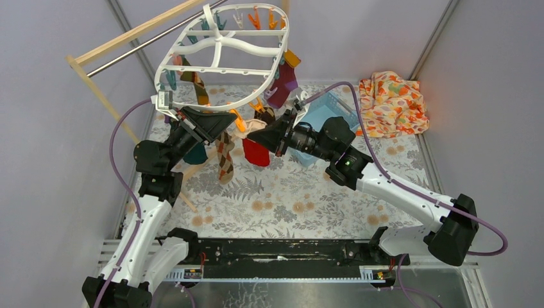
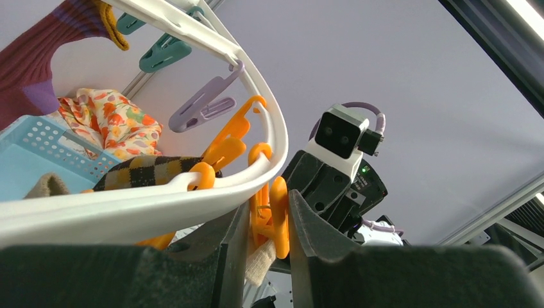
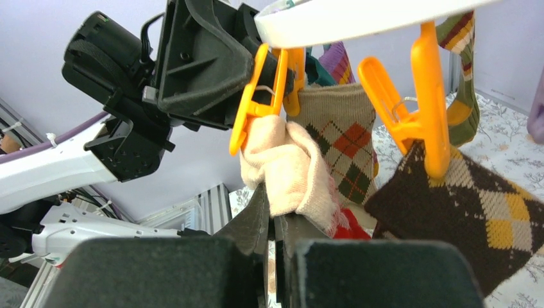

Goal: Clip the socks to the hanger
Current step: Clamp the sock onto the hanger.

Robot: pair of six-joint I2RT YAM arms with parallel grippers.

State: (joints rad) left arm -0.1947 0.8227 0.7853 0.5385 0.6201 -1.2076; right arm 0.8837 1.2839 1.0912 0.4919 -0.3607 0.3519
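Observation:
The white oval hanger hangs at the back, its rim also in the left wrist view. My left gripper is shut on an orange peg under the rim and squeezes it open. My right gripper is shut on the cream cuff of the red sock and holds the cuff up between that peg's open legs. A brown argyle sock hangs clipped from the neighbouring orange peg. A cream argyle sock hangs behind.
A maroon-purple sock, an argyle sock and a teal sock hang from the hanger. A blue basket and an orange floral cloth lie at the back right. The wooden rack stands at the back left.

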